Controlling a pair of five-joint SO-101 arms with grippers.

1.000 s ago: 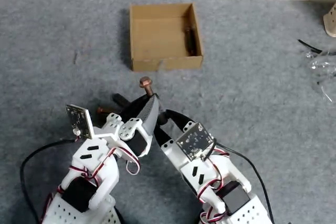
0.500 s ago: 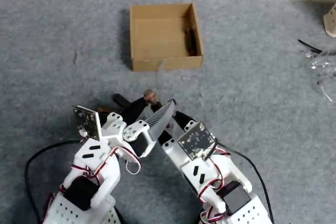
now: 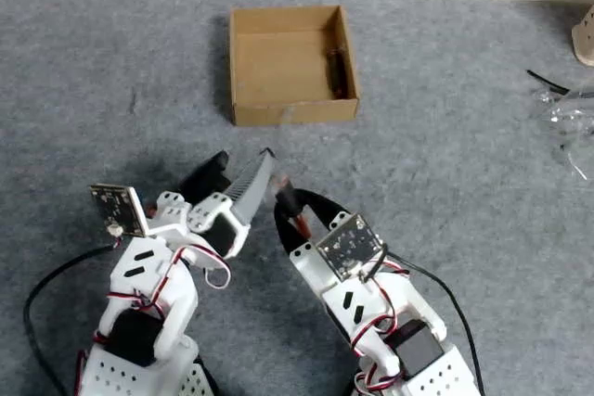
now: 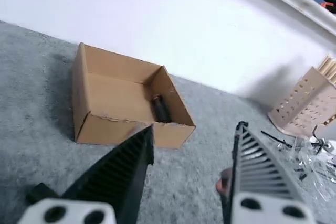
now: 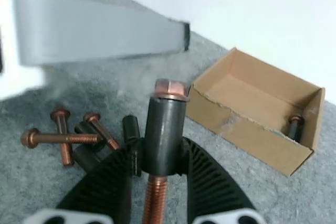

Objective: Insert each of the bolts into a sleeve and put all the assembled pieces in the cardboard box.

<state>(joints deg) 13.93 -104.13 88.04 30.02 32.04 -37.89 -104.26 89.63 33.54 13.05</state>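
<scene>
My right gripper (image 5: 160, 153) is shut on a dark sleeve (image 5: 164, 129) held upright, with a copper bolt (image 5: 168, 89) pushed through it; the head sits on top and the thread sticks out below. In the high view the right gripper (image 3: 292, 215) holds this piece (image 3: 288, 201) a short way in front of the cardboard box (image 3: 278, 116). My left gripper (image 3: 245, 157) is open just left of it, empty, and its fingers (image 4: 121, 171) point at the box (image 4: 105, 129). One assembled piece (image 3: 339, 71) lies along the box's right wall.
Several loose copper bolts (image 5: 63, 137) and dark sleeves (image 5: 131, 127) lie on the grey carpet under the left arm. Clear plastic bits and wires (image 3: 566, 108) sit at the far right, beside a pale plastic basket (image 4: 304, 103).
The left gripper brought the bolt down to the right gripper's sleeve, let go, opened and drew back to the left. The bolt now sits in the sleeve.
</scene>
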